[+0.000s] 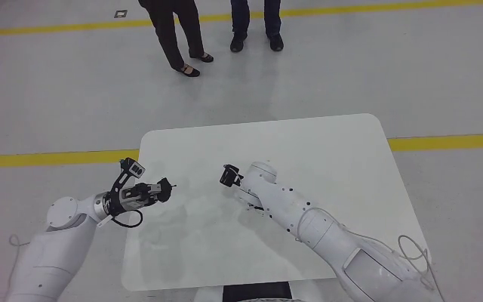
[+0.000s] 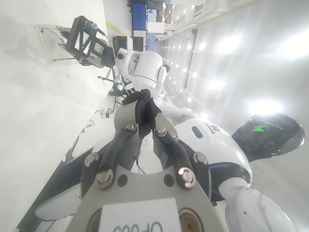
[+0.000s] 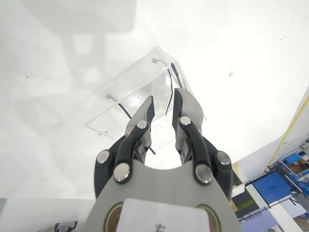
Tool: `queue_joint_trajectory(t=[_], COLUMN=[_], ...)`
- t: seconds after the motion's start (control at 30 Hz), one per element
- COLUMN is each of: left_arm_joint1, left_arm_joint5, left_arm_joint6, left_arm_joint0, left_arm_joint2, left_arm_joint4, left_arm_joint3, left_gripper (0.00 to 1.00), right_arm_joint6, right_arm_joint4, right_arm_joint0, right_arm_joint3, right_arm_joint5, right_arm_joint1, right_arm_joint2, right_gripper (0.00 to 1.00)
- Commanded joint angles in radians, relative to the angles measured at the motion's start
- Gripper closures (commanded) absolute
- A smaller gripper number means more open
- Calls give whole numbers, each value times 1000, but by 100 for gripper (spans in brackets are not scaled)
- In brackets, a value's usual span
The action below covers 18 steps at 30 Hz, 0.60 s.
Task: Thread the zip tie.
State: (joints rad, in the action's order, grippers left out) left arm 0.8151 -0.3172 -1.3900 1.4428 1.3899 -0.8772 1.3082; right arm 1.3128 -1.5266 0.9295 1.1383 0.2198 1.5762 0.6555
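**Right gripper open around zip tie, left clamped shut**

Right gripper (image 1: 229,175) near the middle of the white table (image 1: 339,151), slightly toward its left edge. Fingers (image 3: 177,105) spread.

Right wrist view:
- Thin black zip tie (image 3: 170,97) running up through the gap between the pads, with one end free. Cannot tell if it touches either pad.
- Far end at a clear acrylic stand (image 3: 135,78) sitting on the table just past the fingertips.
- Other ties (image 3: 122,107) on the same stand, heads at its upper face.

Left gripper (image 1: 164,189) just inside the table's left edge, about halfway along it.

Left wrist view:
- Own fingers (image 2: 125,114) pressed together, with ragged black material (image 2: 144,98) bunched at the tips. Cannot tell what it is, or whether a tie is pinched in it.
- Right gripper seen from the side farther off, right over the stand.

Top view adds a thin black sliver (image 1: 173,185) poking out of the left gripper's tip toward the right gripper. The two grippers are well apart.
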Motion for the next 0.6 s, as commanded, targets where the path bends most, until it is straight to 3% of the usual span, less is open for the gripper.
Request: queue_joint_trajectory(t=[0.0, 0.17, 0.4, 0.57], left_arm_joint1=[0, 0, 0, 0], left_arm_joint5=[0, 0, 0, 0], left_arm_joint6=[0, 0, 0, 0], left_arm_joint0=[0, 0, 0, 0], left_arm_joint2=[0, 0, 0, 0], left_arm_joint4=[0, 0, 0, 0], left_arm_joint3=[0, 0, 0, 0], left_gripper=[100, 100, 100, 100], right_arm_joint6=[1, 15, 69, 77], right_arm_joint4=[5, 26, 86, 140], right_arm_joint0=[-1, -4, -4, -21], right_arm_joint3=[-3, 9, 37, 28], right_arm_joint5=[4, 27, 119, 120], right_arm_joint1=[2, 2, -3, -10], right_arm_joint2=[3, 21, 50, 26], right_gripper=[82, 83, 85, 85])
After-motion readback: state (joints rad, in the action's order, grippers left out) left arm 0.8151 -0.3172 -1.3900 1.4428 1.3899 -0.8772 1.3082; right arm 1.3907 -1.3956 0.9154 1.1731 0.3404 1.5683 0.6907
